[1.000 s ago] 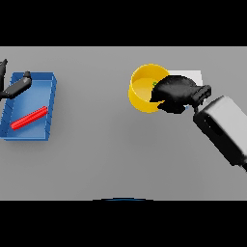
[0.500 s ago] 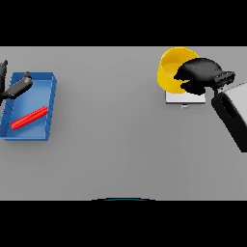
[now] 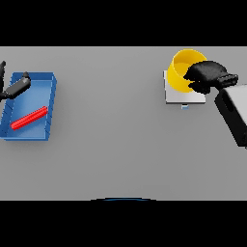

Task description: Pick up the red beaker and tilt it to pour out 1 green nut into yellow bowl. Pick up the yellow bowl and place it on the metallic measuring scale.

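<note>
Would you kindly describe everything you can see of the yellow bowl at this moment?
The yellow bowl is a plain, round, bright yellow bowl with a smooth wall and an open top; no contents are visible. It sits at the table's far right, over the back part of the pale, square scale, tipped slightly. The right hand is curled over its right rim, hiding that side. Whether its base rests fully on the scale cannot be told.

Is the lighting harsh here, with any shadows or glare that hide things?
Head view: the light is flat and even, with no glare on the grey table. Only faint cast shadows are visible. The round yellow bowl is darker inside, and the right hand, itself dark, covers part of its rim.
</note>
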Controlling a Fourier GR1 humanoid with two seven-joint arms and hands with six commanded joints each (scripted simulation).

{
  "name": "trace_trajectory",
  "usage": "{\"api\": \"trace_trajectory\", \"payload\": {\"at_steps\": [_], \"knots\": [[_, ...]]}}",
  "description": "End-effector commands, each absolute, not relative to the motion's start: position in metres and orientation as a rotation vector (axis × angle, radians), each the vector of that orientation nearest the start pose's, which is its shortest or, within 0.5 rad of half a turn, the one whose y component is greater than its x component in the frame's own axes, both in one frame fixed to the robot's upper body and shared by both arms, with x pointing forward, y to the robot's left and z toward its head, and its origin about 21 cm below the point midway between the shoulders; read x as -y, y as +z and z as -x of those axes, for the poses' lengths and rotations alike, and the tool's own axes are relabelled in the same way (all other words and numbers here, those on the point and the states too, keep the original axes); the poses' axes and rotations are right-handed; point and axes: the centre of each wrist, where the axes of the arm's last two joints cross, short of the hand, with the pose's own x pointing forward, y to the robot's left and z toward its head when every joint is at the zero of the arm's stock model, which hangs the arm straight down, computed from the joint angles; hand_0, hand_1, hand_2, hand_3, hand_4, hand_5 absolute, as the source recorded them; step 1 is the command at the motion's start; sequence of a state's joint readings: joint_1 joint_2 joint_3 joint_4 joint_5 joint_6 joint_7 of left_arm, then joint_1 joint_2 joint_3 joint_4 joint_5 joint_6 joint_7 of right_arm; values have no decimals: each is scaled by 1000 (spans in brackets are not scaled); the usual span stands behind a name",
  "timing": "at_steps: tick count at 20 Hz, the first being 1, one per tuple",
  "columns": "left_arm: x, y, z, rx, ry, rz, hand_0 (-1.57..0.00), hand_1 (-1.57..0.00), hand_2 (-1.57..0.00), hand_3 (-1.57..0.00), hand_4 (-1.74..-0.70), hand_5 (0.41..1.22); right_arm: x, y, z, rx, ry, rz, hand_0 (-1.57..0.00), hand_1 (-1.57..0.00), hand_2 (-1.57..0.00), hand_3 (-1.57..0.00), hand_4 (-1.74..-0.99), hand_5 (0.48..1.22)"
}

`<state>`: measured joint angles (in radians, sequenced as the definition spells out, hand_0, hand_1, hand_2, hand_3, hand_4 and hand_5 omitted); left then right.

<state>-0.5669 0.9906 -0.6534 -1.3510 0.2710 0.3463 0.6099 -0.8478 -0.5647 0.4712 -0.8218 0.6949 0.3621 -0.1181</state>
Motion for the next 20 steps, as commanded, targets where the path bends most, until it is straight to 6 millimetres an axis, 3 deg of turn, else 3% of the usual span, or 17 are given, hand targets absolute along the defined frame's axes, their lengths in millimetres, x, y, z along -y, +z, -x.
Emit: {"api": "trace_trajectory", "payload": {"at_steps": [1,5,9,11,12,13,14,16,18,20], "knots": [[-320,127,-330,1044,-518,-772,1,1,1,1,-807,749,266,107,-425,1088,1627,683,-1571,-1568,-1571,-1410,-1724,1221],[-319,128,-335,1050,-524,-765,1,1,1,1,-796,729,267,89,-427,1060,1609,688,-1571,-1499,-1565,-1500,-1727,1221],[-319,130,-332,1057,-526,-761,1,1,1,1,-806,734,270,84,-430,1065,1593,672,-1548,-1420,-1568,-1481,-1721,1221],[-318,131,-331,1058,-521,-761,1,1,1,1,-811,740,271,85,-431,1051,1588,649,-1536,-1411,-1569,-1165,-1728,1221],[-316,132,-332,1059,-527,-761,1,1,1,1,-813,745,270,86,-432,1041,1579,646,-1543,-1443,-1496,-1022,-1659,1221],[-315,131,-333,1056,-528,-756,1,1,1,1,-812,745,269,85,-432,1031,1568,642,-1525,-1350,-1348,-907,-1596,1134],[-315,131,-333,1053,-528,-758,1,1,1,1,-812,744,269,88,-433,1027,1563,643,-1219,-1083,-1132,-824,-1548,1053],[-315,129,-334,1049,-523,-757,1,1,1,1,-812,745,271,87,-434,1023,1565,637,-780,-692,-810,-711,-1470,928],[-316,128,-335,1041,-525,-759,1,1,1,1,-805,740,272,88,-434,1017,1562,623,-499,-443,-597,-635,-1425,851],[-318,128,-336,1045,-514,-760,1,1,1,1,-809,739,272,91,-438,1014,1572,613,-319,-283,-449,-572,-1397,799]]}}
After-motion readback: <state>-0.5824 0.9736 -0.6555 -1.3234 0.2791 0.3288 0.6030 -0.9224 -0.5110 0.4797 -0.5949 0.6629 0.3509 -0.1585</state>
